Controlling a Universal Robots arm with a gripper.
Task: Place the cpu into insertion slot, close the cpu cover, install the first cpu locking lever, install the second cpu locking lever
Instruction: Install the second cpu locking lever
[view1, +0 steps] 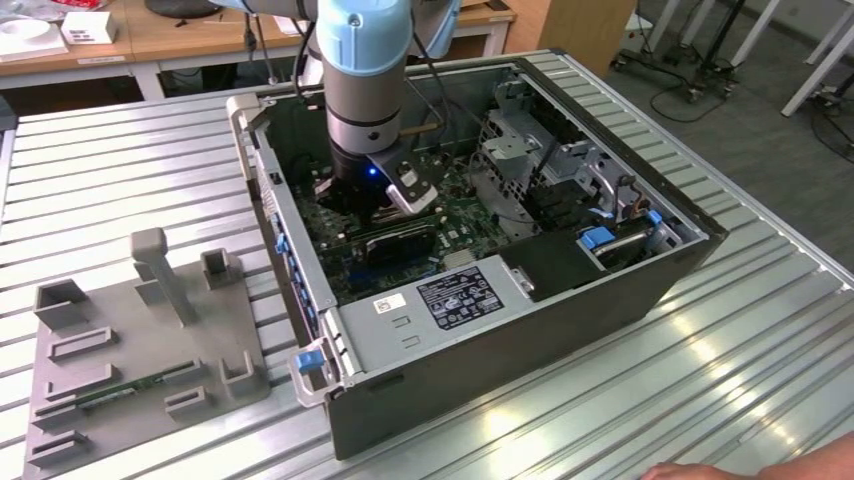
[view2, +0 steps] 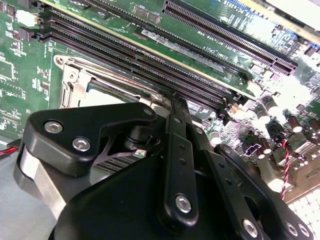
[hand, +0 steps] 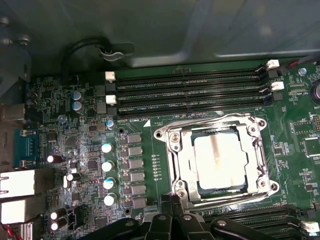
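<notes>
Cpu (hand: 220, 161) seated under closed cpu cover (hand: 176, 161).

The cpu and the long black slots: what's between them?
In the first wrist view, only the cover's silver edge and a bare green board strip lie between cpu and slots.

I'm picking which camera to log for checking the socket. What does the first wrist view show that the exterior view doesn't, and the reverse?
First wrist view: a close look at the insertion slot, with the cpu lying flat in it and the cpu cover closed down around it, plus the memory slots beside it.

Exterior view: the whole computer case lying open on the metal table, the arm reaching down inside, a grey fixture tray at the exterior view's left, and a hand at the table's edge.

Both: the green motherboard and the gripper.
</notes>
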